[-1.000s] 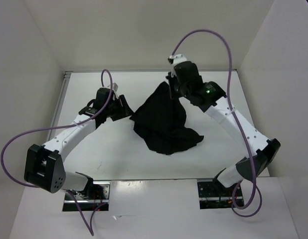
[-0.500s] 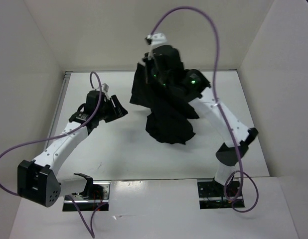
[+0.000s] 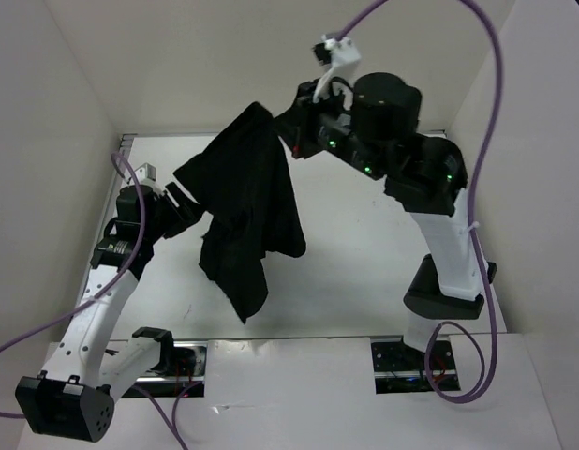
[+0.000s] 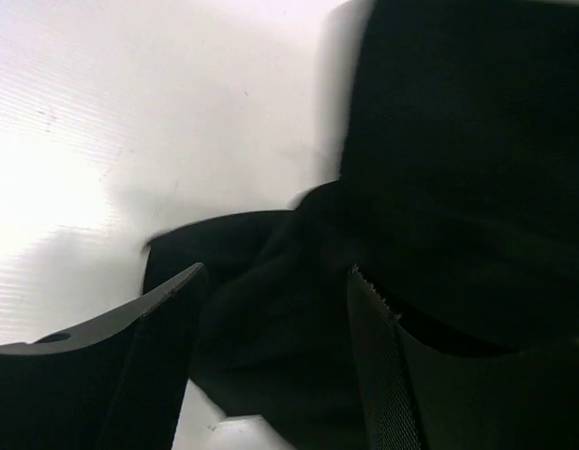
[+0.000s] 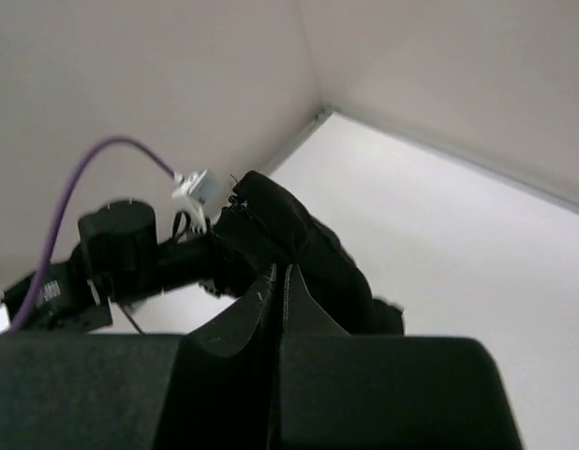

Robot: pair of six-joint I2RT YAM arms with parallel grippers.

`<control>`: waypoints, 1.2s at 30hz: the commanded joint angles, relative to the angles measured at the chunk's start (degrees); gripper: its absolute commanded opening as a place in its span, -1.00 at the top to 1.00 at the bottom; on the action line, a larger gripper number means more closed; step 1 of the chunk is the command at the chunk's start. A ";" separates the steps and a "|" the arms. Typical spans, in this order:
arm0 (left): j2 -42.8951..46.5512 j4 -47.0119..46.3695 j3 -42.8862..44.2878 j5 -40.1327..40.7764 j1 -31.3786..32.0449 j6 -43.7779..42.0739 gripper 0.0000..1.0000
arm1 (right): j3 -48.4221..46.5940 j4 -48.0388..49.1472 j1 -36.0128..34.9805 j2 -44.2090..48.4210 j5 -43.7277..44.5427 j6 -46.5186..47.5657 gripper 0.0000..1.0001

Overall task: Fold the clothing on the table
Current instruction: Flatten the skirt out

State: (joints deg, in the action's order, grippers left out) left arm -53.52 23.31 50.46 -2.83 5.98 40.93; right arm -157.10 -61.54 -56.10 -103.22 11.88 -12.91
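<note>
The clothing (image 3: 247, 206) is a black garment hanging in the air over the white table (image 3: 355, 272), with its lower tip near the front. My right gripper (image 3: 288, 131) is raised high at the back and shut on the garment's top edge. In the right wrist view the shut gripper (image 5: 280, 272) has the clothing (image 5: 318, 258) bunched just beyond its tips. My left gripper (image 3: 185, 208) is open at the garment's left edge. In the left wrist view the clothing (image 4: 458, 169) fills the right side and lies loose between the spread fingers (image 4: 168, 314).
White walls close in the table on the left, back and right. A thin metal strip (image 3: 177, 136) runs along the back edge. Purple cables loop above both arms. The arm bases (image 3: 163, 361) stand at the near edge. The left arm (image 5: 121, 248) shows in the right wrist view.
The right gripper has lifted the clothing up off the table and swung it left. The left arm has drawn back to the left and its jaws have widened slightly.
</note>
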 commanded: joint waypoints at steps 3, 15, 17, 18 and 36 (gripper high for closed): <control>1.13 1.91 0.87 0.72 -1.50 -0.41 -0.37 | -2.69 -0.68 7.28 -3.29 2.63 -4.48 1.00; -5.02 -0.19 3.42 -3.76 -3.17 -2.17 -0.42 | 0.56 -6.40 32.71 -30.95 2.00 -11.26 1.00; -6.24 -1.77 3.42 -4.55 -3.17 -2.17 -0.42 | -0.32 -6.92 35.25 -33.88 2.62 -11.26 1.00; -6.25 -2.39 3.42 -6.12 -3.17 -2.69 -0.42 | -0.32 -6.93 35.79 -35.80 2.62 -11.26 1.00; -22.43 -7.67 7.38 -9.57 -4.04 -2.61 -0.30 | 2.40 -3.41 28.86 -25.83 -16.17 -7.57 1.00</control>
State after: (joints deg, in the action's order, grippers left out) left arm -77.08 15.88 55.48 -14.98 3.20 39.05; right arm -154.78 -67.99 -21.04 -141.95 5.30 -22.46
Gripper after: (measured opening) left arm 0.650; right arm 0.009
